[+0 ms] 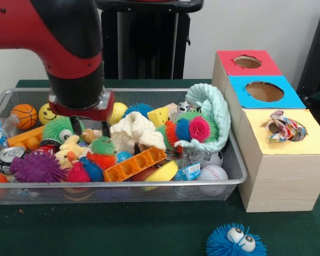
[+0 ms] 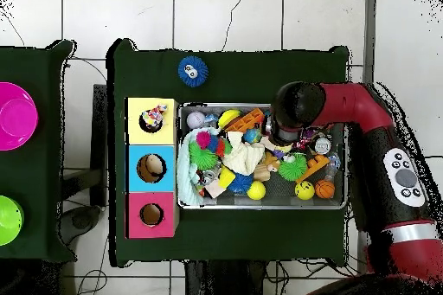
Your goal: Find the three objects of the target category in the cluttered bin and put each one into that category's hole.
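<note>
The wire mesh bin (image 1: 240,160) is full of toys. The cream waffle cloth (image 1: 134,129) lies in its middle, and the mint-green waffle cloth (image 1: 216,112) is draped over its right end, next to the boxes. The white dotted cloth (image 1: 282,128) sits crumpled in the hole of the yellow-topped box (image 1: 314,141). My gripper (image 1: 89,127) hangs over the bin's left part, left of the cream cloth, open, with its fingertips (image 1: 76,126) down among the toys and nothing held. In the overhead view the arm (image 2: 298,105) covers the gripper; the bin (image 2: 260,203), cream cloth (image 2: 245,155), mint cloth (image 2: 184,169) and dotted cloth (image 2: 155,117) show.
Blue-topped (image 1: 288,98) and red-topped (image 1: 226,58) boxes stand behind the yellow one. The bin holds spiky balls (image 1: 37,168), an orange block (image 1: 133,164), a small basketball (image 1: 24,114) and plush toys. A blue spiky ball with eyes (image 1: 236,242) lies on the green table in front.
</note>
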### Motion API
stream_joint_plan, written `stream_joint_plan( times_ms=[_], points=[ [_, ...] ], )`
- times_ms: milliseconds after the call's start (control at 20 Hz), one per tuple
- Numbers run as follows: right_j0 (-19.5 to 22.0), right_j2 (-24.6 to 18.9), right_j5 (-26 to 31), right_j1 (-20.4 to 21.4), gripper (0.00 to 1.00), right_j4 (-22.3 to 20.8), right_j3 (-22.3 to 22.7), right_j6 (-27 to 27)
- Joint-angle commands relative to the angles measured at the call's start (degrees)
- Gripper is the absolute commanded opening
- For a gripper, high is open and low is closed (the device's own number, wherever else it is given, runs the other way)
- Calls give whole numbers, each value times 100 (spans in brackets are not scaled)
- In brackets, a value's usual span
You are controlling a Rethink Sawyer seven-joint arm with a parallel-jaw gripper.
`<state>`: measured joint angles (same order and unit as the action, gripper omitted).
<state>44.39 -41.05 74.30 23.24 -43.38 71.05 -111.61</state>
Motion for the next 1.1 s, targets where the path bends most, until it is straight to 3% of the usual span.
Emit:
stream_joint_plan(
  times_ms=[50, 150, 300, 550, 700, 850, 1100],
  points=[
    [-556, -69, -754, -285, 100, 275, -327, -2],
    [-807, -48, -900, -555, 100, 323, -792, -207],
    [-1193, -29, -601, -928, 100, 383, -1721, -161],
    [-1803, -28, -164, -1711, 100, -106, -3568, 127],
    [-1996, -175, 152, -2098, 100, -321, -4427, 301],
    [-2088, -186, 160, -2198, 100, -413, -4739, 249],
    [-2098, -61, 71, -2108, 100, -246, -4690, 143]
  ],
)
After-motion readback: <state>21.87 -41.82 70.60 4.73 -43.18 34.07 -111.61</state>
